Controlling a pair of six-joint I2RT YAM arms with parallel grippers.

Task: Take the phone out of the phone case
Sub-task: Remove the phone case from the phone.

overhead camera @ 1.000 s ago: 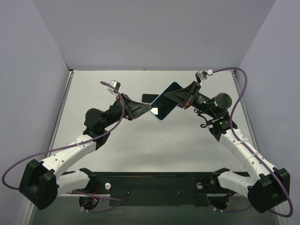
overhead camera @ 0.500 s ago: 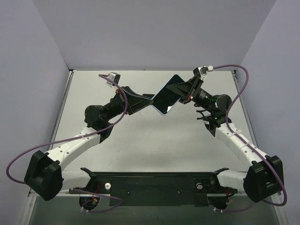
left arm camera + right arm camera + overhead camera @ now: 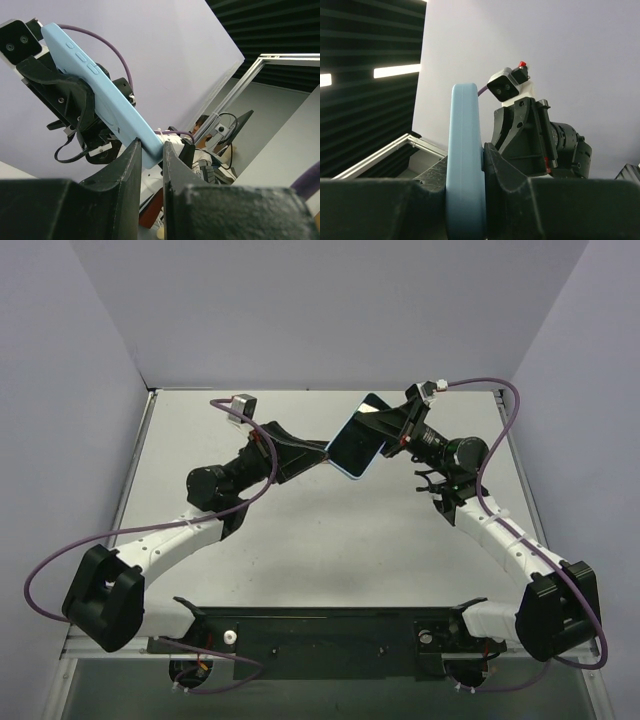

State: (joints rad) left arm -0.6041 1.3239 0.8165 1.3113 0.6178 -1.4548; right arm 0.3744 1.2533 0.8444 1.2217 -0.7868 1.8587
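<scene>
Above a pale grey table [image 3: 300, 530], between lavender walls [image 3: 90, 360]: held aloft at upper centre, light-blue phone case [image 3: 100, 95], phone [image 3: 352, 443] inside. Shifted slightly up and right of its place half a second ago (a small drift). Pinched at the lower-left corner by left gripper [image 3: 322, 452], clamped at upper right by right gripper [image 3: 386, 428]; both arms reaching inward, elbows bent.
</scene>
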